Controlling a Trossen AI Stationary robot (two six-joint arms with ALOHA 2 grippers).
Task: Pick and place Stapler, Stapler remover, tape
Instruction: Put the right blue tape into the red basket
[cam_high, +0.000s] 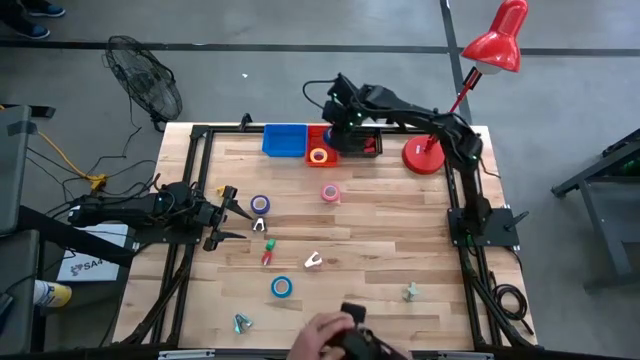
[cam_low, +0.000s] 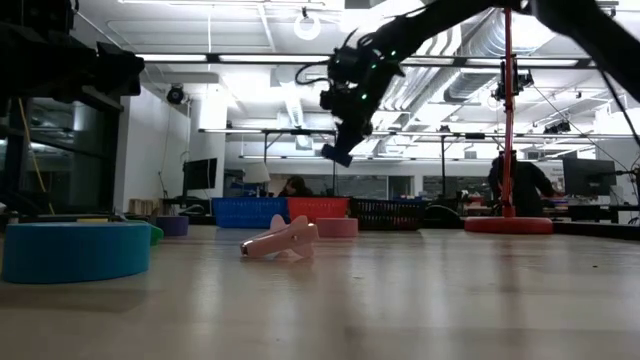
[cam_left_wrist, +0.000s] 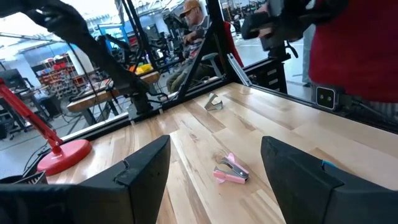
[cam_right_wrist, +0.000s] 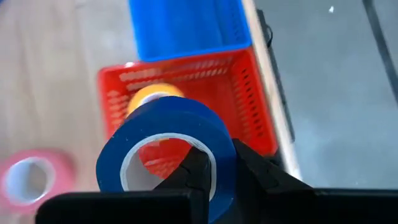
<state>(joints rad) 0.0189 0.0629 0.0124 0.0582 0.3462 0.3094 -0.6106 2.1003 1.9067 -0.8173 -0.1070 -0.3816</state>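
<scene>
While your right gripper (cam_right_wrist: 208, 163) clamps the blue tape roll (cam_right_wrist: 166, 146) above the red basket (cam_right_wrist: 245, 93), lower and release it beside the yellow roll (cam_right_wrist: 149, 95); your left gripper (cam_left_wrist: 214, 168) waits open.

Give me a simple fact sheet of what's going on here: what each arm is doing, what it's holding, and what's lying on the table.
Right gripper: shut on a blue tape roll, held above the red bin
Red bin contents: a yellow tape roll
Blue bin: beside the red one, nothing seen inside
Left gripper: open, empty, at the table's left side
Loose on table: pink tape roll, purple tape roll, another blue tape roll, pink staple remover
Also present: red desk lamp; a person's hand at the near edge
</scene>
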